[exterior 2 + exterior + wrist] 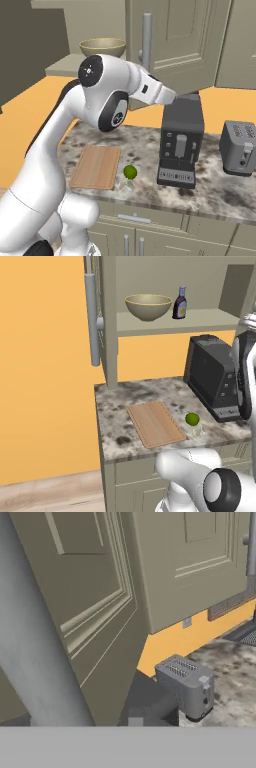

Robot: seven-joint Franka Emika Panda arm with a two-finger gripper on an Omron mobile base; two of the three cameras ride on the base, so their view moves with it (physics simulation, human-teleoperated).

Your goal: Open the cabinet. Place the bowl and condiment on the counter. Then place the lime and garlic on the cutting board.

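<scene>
The hand's fingertips are not showing against the door, so I cannot tell whether it is released or clenched. In the hand view a long grey bar handle (35,637) is running steeply from upper left to lower centre, right against the camera, with a panelled door (190,567) of the cabinet (112,321) behind it. In the left base view the cabinet is standing open at the top of the frame. On its shelf (200,321) the wide beige bowl (148,307) is sitting upright, mouth up, and the dark bottle (180,303) is standing upright just to its right, purple cap up. Below, the wooden cutting board (156,423) is lying on the mottled surface (115,406), its long axis running toward the wall. The green lime (192,418) is sitting right of it, touching the pale garlic (198,430). A black coffee machine (212,376) is standing behind them.
</scene>
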